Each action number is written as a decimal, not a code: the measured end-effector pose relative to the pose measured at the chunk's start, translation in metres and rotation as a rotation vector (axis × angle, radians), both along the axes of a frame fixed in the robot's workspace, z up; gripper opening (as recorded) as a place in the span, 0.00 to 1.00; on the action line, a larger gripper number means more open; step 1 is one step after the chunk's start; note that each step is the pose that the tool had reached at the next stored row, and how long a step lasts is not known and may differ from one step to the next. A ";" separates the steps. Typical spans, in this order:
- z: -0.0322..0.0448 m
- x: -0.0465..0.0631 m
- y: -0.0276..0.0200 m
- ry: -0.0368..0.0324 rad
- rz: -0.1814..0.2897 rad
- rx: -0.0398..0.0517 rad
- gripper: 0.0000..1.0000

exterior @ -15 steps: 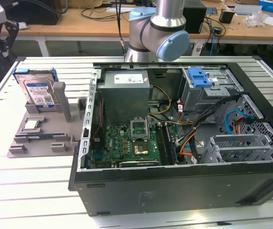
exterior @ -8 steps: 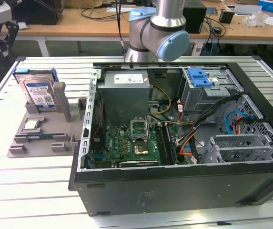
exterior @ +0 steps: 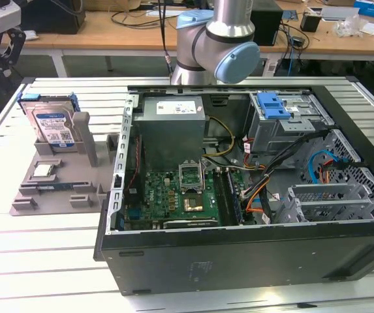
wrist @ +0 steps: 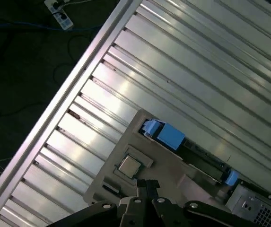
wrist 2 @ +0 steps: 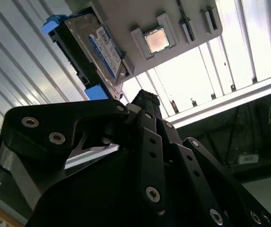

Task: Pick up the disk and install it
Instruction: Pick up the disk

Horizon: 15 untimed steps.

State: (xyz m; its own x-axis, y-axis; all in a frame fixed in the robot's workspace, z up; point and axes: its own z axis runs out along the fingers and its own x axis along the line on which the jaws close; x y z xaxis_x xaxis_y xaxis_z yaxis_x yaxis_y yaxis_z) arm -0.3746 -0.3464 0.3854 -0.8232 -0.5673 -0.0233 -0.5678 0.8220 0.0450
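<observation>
The disk (exterior: 53, 127) stands on edge in a grey holder (exterior: 56, 186) on the table, at the exterior view's left. It is a silver drive with a white-and-blue label and blue side rails. In the second wrist view the disk (wrist 2: 100, 52) shows its label face beyond my gripper (wrist 2: 144, 97). In the first wrist view the disk (wrist: 201, 158) is seen edge-on between its blue rails, well below my gripper (wrist: 147, 183). The black fingers are shut together with nothing between them, apart from the disk.
The open computer case (exterior: 239, 251) lies to the exterior view's right of the holder, with a drive cage and blue bracket (exterior: 275, 104) at its back and a grey power supply (exterior: 172, 117). A processor chip (exterior: 43, 171) lies on the holder. The slatted table's edge (wrist: 78, 85) borders dark floor.
</observation>
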 end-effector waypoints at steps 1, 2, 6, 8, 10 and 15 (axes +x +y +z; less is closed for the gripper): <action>0.0000 0.000 0.0001 0.0000 0.058 0.0000 0.11; 0.0000 0.000 0.0001 0.0000 0.098 0.0000 0.11; 0.0000 0.000 0.0002 0.0000 0.167 0.0000 0.11; 0.0000 0.000 0.0003 -0.0001 0.264 0.0000 0.11; 0.0000 0.000 0.0003 0.0000 0.297 0.0000 0.11; 0.0000 0.000 0.0004 0.0000 0.356 0.0000 0.11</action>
